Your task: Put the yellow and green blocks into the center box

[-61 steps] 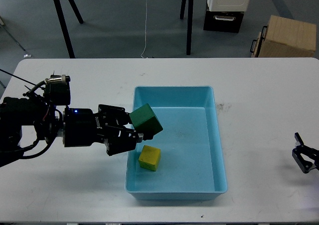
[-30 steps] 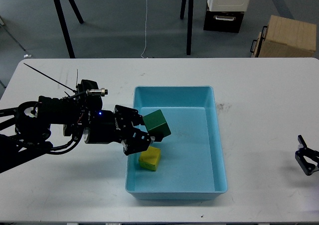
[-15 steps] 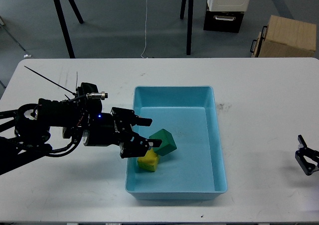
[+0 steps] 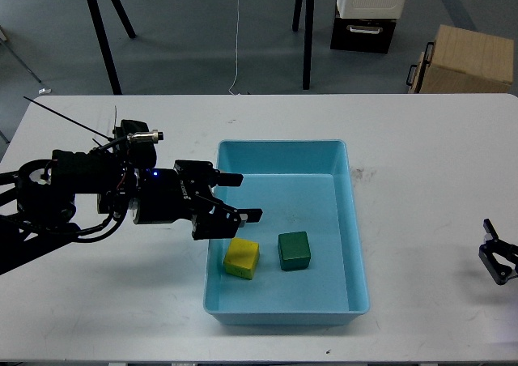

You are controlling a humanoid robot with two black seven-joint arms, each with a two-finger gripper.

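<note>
A green block (image 4: 294, 250) and a yellow block (image 4: 242, 257) lie side by side on the floor of the light-blue box (image 4: 352, 220) at the table's middle. My left gripper (image 4: 235, 196) is open and empty, its two fingers spread over the box's left wall, up and left of the yellow block. My right gripper (image 4: 499, 262) shows only at the right edge of the view, low over the table; its fingers cannot be told apart.
The white table (image 4: 421, 139) bears the box. Beyond its far edge stand black stand legs (image 4: 101, 34), a wooden cabinet (image 4: 465, 58) and a black-and-white case (image 4: 368, 14) on the floor.
My left gripper carried the green block over the box, opened and let it go. The block dropped to the box floor beside the yellow block. The gripper then moved a little up in the view.
</note>
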